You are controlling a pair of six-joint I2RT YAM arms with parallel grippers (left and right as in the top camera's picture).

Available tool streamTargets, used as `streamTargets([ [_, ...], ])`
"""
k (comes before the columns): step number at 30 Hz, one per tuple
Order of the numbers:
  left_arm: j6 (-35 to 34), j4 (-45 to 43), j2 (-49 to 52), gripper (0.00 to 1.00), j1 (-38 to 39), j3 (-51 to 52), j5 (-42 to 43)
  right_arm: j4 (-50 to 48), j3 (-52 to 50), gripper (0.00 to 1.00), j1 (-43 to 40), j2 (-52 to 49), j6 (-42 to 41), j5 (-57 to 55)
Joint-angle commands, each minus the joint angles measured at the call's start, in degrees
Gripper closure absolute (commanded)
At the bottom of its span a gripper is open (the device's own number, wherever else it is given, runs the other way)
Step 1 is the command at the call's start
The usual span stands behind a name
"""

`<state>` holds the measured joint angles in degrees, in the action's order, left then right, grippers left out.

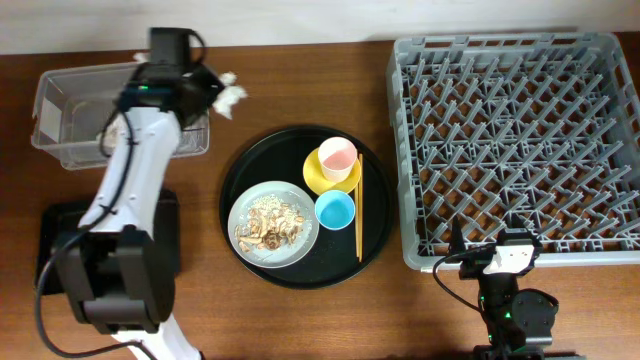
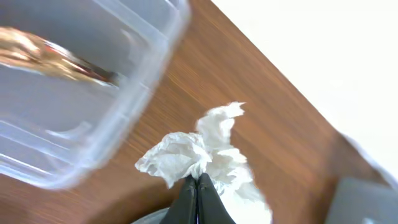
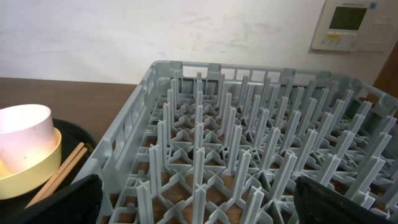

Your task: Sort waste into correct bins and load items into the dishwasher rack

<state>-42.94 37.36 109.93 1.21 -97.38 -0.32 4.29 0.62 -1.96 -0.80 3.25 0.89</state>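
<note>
The dishwasher rack [image 1: 515, 150] fills the right end of the bench [image 1: 300, 60], pegs up, nothing in it. Over its front edge hangs the right hand [image 3: 196, 196], fingers spread wide and holding nothing, looking across the pegs.

Centre bench, there's the large round black tray [image 1: 305, 205], touching or nearly touching the rack's left wall. At the back-left corner sits the clear tub [image 1: 60, 120]; the left wrist view shows something gold-brown inside it, too blurred to name. At the front-left corner the shallow black tray [image 1: 52, 240] lies mostly hidden under the left arm.

On the round tray, the pale grey plate [image 1: 305, 235] takes the front-left part, with the heap of crumbly food bits [image 1: 268, 225] on it. Behind it to the right is the yellow bowl [image 1: 318, 178], and the pink cup [image 1: 337, 155] stands upright inside that. The light-blue cup [image 1: 335, 210] stands just in front of the bowl, beside the plate. The chopsticks [image 1: 359, 215] lie together along the tray's right side, pointing front to back.

And the smallest piece: the white wrapper scrap [image 2: 205, 155], pinched in the left hand [image 2: 198, 186], fingers pressed together on its lower edge. It sits just beyond the tub's right end, over bare wood, not over the tub. It is held well clear of the bench.
</note>
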Motion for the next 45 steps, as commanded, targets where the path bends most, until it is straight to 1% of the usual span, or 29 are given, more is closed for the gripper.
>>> streamTargets([
  [1, 0.3, -2.7, -0.2, 0.99, -5.1, -0.2, -1.0, 0.3, -0.3, 0.02, -0.4, 0.5, -0.1, -0.7],
  [4, 0.3, -5.8, -0.2, 0.99, -9.5, -0.2, -1.7, 0.3, -0.3, 0.02, -0.4, 0.5, -0.1, -0.7],
  [6, 0.3, -7.1, -0.2, 0.99, -12.1, -0.2, -4.1, 0.3, -0.3, 0.02, -0.4, 0.5, -0.1, -0.7],
  [7, 0.3, -7.2, -0.2, 0.98, -13.3, -0.2, -4.9, 0.3, -0.3, 0.02, -0.4, 0.5, -0.1, -0.7],
  [8, 0.3, -7.2, -0.2, 0.86, -14.0, -0.2, -5.2, 0.3, -0.3, 0.02, -0.4, 0.5, -0.1, -0.7],
  [9, 0.3, -7.1, -0.2, 0.64, -14.7, -0.2, -5.1, 0.3, -0.3, 0.02, -0.4, 0.5, -0.1, -0.7],
  [11, 0.3, -6.8, -0.2, 0.59, -15.8, -0.2, -5.1, 0.3, -0.3, 0.02, -0.4, 0.5, -0.1, -0.7],
  [12, 0.3, -6.7, -0.2, 0.51, -16.2, -0.2, -5.1, 0.3, -0.3, 0.02, -0.4, 0.5, -0.1, -0.7],
  [13, 0.3, -6.7, -0.2, 0.41, -16.4, -0.2, -5.1, 0.3, -0.3, 0.02, -0.4, 0.5, -0.1, -0.7],
  [14, 0.3, -6.3, -0.2, 0.29, -16.4, -0.2, -5.0, 0.3, -0.3, 0.02, -0.4, 0.5, -0.1, -0.7],
  [15, 0.4, -5.4, -0.2, 0.23, -16.4, -0.2, -3.3, 0.3, -0.3, 0.02, -0.4, 0.5, -0.1, -0.7],
  [16, 1.6, -4.7, -0.3, 0.22, -16.4, -0.2, -0.5, 0.3, -0.3, 0.02, -0.4, 0.5, -0.1, -0.7],
  [19, 11.5, -3.6, -0.5, 0.21, -16.4, -0.2, 15.7, 0.3, -0.3, 0.02, -0.4, 0.5, -0.1, -0.7],
  [20, 14.8, -3.0, -0.6, 0.21, -16.1, -0.2, 24.4, 0.3, -0.3, 0.02, -0.4, 0.5, -0.1, -0.7],
  [21, 15.7, -2.5, -0.8, 0.21, -15.8, -0.2, 28.5, 0.3, -0.3, 0.02, -0.4, 0.5, -0.1, -0.7],
  [23, 17.4, -1.8, -1.4, 0.22, -15.1, -0.2, 34.0, 0.3, -0.3, 0.02, -0.4, 0.5, -0.1, -0.7],
  [25, 19.1, 0.5, -3.0, 0.21, -14.4, -0.2, 37.2, 0.3, -0.3, 0.02, -0.4, 0.5, -0.1, -0.7],
  [29, 20.6, 9.8, -8.1, 0.22, -13.4, -0.2, 34.2, 0.3, -0.3, 0.02, -0.4, 0.5, -0.1, -0.7],
  [32, 21.0, 19.3, -11.8, 0.21, -13.4, -0.2, 28.7, 0.3, -0.3, 0.02, -0.4, 0.5, -0.1, -0.7],
  [35, 24.8, 26.4, -13.9, 0.21, -13.3, -0.2, 27.9, 0.3, -0.3, 0.02, -0.4, 0.5, -0.1, -0.7],
  [38, 26.4, 31.5, -14.6, 0.22, -12.8, -0.2, 27.1, 0.3, -0.3, 0.02, -0.4, 0.5, -0.1, -0.7],
  [42, 25.6, 35.3, -15.0, 0.24, -12.6, -0.2, 22.1, 0.3, -0.3, 0.02, -0.4, 0.5, -0.1, -0.7],
  [45, 20.4, 36.6, -15.0, 0.24, -13.3, -0.2, 16.5, 0.3, -0.3, 0.02, -0.4, 0.5, -0.1, -0.7],
])
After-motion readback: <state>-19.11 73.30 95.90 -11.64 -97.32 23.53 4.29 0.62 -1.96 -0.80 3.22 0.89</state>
